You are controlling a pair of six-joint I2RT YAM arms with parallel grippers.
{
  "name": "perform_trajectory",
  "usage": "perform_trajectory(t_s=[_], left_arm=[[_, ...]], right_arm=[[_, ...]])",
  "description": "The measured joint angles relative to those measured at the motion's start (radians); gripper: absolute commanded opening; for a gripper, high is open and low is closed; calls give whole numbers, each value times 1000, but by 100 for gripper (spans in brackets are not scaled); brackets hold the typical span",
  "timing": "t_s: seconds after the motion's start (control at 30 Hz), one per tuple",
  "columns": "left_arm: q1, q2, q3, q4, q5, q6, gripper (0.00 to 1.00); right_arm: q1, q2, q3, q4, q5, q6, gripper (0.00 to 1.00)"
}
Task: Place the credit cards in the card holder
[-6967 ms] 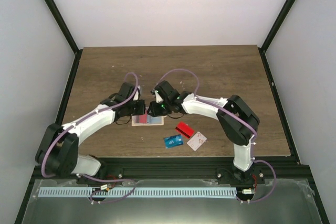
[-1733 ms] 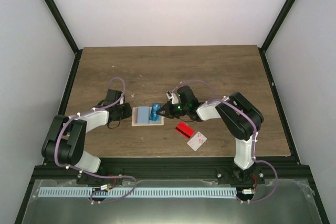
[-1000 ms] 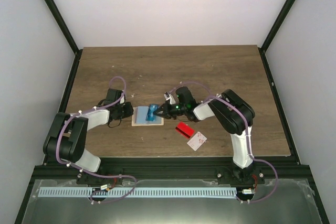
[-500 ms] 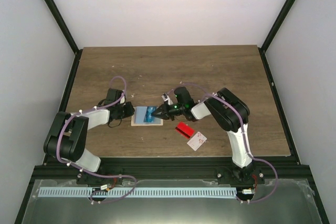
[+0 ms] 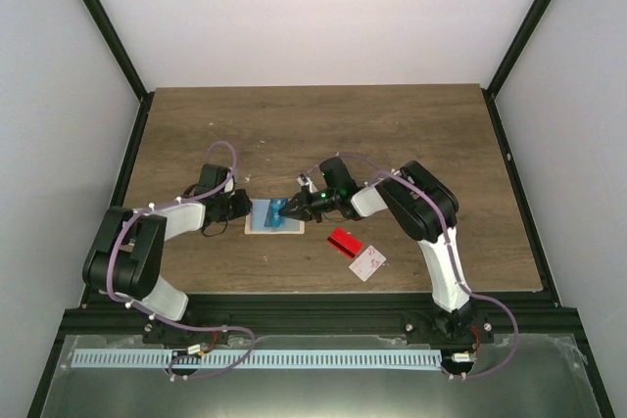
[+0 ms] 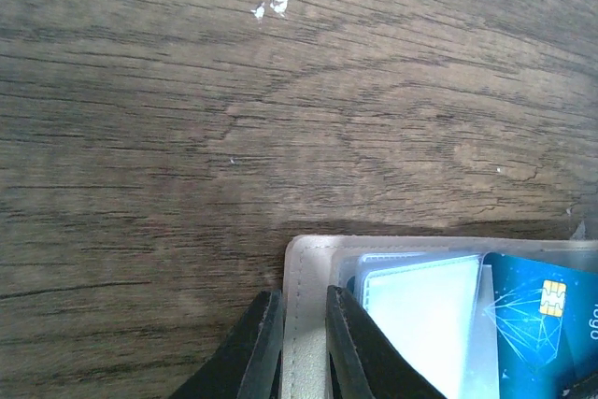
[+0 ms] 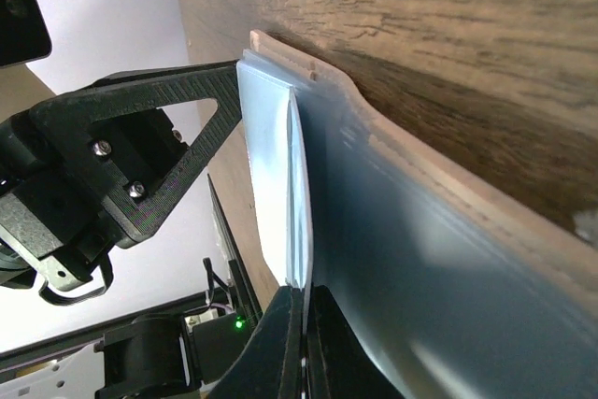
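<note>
Left gripper (image 6: 302,298) pinches the card holder (image 5: 260,220) by its left rim, centre frame. Right gripper (image 7: 304,294) is clamped on the blue card (image 6: 537,320), long axis running front to back across the holder. The push looks like the right arm's.

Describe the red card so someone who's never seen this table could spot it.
On the wooden table, look right of the open beige card holder, just nearer the front edge than the right gripper pinching a blue card. Two loose cards lie there: the red card is red with a black stripe, while its neighbour, the white card, bears only small red marks.
</note>
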Motion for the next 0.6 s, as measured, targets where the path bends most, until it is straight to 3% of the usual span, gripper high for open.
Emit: perform_trajectory(t_s=[0.6], left_arm=[[0,19,19,-1,2,-5,15]], right_arm=[[0,10,73,-146,-37,-110,1]])
